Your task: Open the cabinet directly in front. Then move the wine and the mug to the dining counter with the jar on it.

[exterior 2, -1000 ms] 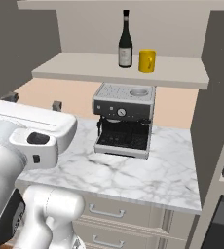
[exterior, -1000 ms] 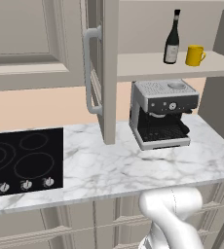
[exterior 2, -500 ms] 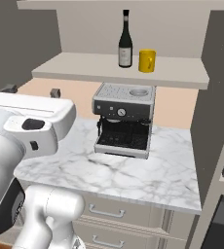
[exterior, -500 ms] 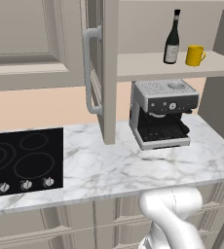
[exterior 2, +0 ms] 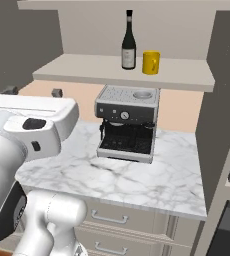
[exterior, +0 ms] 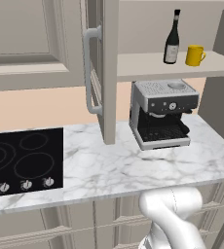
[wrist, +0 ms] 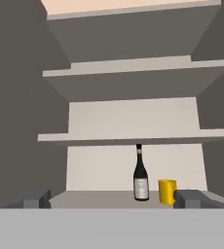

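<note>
While the cabinet (exterior: 109,73) stands open in the left base view, its door juts edge-on toward us with the curved silver handle (exterior: 90,70) on its left face. On the bottom shelf, at about one o'clock from the door's edge, the wine (exterior: 172,38) stands upright, and the mug (exterior: 195,55) sits just beside it at three o'clock, apart from it, handle away from the bottle. Below the shelf an espresso machine (exterior: 160,113) rests on the marble counter (exterior: 109,168), and a black cooktop (exterior: 21,160) lies well off at nine o'clock from it. White arm links rise at the lower right.

From the right base view the same shelf (exterior 2: 122,72) shows the wine (exterior 2: 129,42) upright with the mug (exterior 2: 151,62) close at its three o'clock, a sliver of shelf between them. The espresso machine (exterior 2: 128,122) sits directly beneath, at six o'clock from the bottle. The arm's bulky white body fills the left side.

Looking along the hand, the gripper (wrist: 112,198) has its jaws spread as wide as they go, with nothing between them; one finger tip (wrist: 34,198) sits at the lower left and the other at the lower right. Between the tips, well back on the lowest shelf, stand the wine (wrist: 141,175) and, at its three o'clock, the mug (wrist: 167,191). Two more shelves stack above at twelve o'clock.
</note>
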You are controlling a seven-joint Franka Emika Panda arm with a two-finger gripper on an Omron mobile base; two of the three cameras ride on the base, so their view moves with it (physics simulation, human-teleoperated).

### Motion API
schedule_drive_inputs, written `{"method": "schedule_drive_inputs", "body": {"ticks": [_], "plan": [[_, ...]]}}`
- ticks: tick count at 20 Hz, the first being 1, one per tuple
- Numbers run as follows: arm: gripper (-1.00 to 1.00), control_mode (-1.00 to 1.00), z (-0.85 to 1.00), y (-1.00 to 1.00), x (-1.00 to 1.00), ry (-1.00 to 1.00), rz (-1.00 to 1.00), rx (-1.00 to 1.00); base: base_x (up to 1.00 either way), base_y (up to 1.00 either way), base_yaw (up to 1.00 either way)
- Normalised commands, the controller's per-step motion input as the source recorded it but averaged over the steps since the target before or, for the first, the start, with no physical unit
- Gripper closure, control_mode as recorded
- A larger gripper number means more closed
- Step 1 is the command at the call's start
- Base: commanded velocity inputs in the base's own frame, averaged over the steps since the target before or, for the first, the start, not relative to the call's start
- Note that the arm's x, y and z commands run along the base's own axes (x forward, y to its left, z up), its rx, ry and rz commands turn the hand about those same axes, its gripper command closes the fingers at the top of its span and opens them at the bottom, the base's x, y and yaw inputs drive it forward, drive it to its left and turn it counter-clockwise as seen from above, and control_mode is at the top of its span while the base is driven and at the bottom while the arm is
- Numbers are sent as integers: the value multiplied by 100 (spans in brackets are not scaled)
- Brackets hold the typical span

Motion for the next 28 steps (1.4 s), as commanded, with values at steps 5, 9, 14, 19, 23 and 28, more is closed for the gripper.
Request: {"method": "schedule_drive_inputs", "body": {"ticks": [5,9,14,19,23,28], "plan": [[-100,-100,0,0,21,3,0,0,0,0,0],[-100,-100,0,-2,29,5,0,0,0,0,0],[-100,-100,0,-13,23,5,0,0,0,0,0],[-100,-100,0,-22,16,5,0,0,0,0,0],[-100,-100,0,-18,18,5,0,0,0,0,0],[-100,-100,-4,-5,20,3,0,0,0,0,0]]}}
